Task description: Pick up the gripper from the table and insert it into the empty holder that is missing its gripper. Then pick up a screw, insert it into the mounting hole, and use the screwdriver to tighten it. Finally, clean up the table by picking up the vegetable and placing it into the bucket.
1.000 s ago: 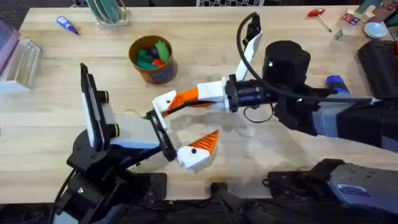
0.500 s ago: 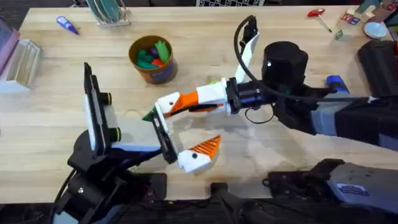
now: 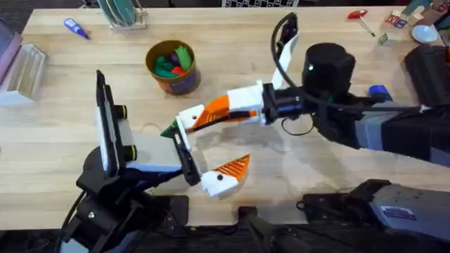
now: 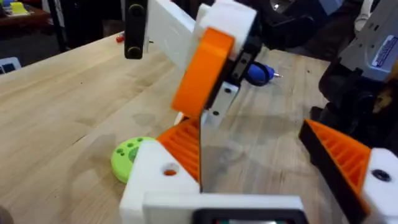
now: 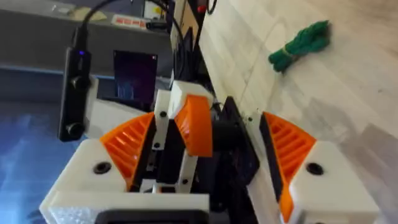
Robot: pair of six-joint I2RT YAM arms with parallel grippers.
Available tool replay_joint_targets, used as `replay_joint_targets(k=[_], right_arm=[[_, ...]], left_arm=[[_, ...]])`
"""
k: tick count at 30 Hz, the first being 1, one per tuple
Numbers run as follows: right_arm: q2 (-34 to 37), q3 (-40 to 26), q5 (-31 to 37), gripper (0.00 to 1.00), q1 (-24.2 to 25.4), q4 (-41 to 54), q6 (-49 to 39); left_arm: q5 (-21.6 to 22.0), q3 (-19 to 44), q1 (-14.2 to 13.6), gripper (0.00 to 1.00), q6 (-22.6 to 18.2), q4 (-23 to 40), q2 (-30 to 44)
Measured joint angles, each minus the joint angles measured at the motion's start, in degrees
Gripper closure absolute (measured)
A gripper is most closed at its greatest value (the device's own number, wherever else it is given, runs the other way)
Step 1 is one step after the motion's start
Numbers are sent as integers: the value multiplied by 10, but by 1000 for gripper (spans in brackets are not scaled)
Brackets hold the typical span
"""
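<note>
The orange gripper [image 3: 211,109] sits at the tip of the white holder [image 3: 188,117], the far finger of my left gripper [image 3: 223,137]. That gripper is open, its other orange-tipped finger nearer the table's [image 3: 316,35] front edge. My right gripper [image 3: 209,112] reaches in from the right. In the right wrist view its ribbed pads [image 5: 124,149] stand open on either side of the orange gripper [image 5: 196,124]. The dark-green vegetable [image 3: 169,130] lies beside the holder, half hidden. The blue screwdriver [image 3: 378,91] peeks out behind the right arm. The bucket [image 3: 171,67] stands at the back left.
A bright-green disc [image 4: 127,155] lies on the wood by the holder. A small blue-handled tool [image 3: 75,28] and a rack sit at the back left, and a clear box [image 3: 21,70] at the left edge. A red-handled tool [image 3: 360,17] lies at the back right.
My right gripper has shifted slightly toward the back of the table and tilted, staying at the holder's tip. The left gripper has barely moved.
</note>
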State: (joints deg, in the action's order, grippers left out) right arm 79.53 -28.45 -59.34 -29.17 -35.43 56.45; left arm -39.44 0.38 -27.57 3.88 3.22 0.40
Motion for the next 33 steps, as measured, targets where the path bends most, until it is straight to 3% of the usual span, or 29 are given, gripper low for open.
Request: replay_joint_targets(k=[8, 17, 23, 28, 33], right_arm=[[1, -26, -5, 36, 100, 59, -49], [1, -189, 51, 32, 168, 415, -246], [1, -284, 239, 31, 134, 657, -386], [1, -292, 402, 31, 58, 742, -436], [3, -292, 505, 90, -4, 761, -455]], left_arm=[[0, 0, 0, 15, 0, 0, 0], [0, 0, 0, 15, 0, 0, 0], [0, 0, 0, 15, 0, 0, 0], [0, 0, 0, 15, 0, 0, 0], [0, 0, 0, 15, 0, 0, 0]])
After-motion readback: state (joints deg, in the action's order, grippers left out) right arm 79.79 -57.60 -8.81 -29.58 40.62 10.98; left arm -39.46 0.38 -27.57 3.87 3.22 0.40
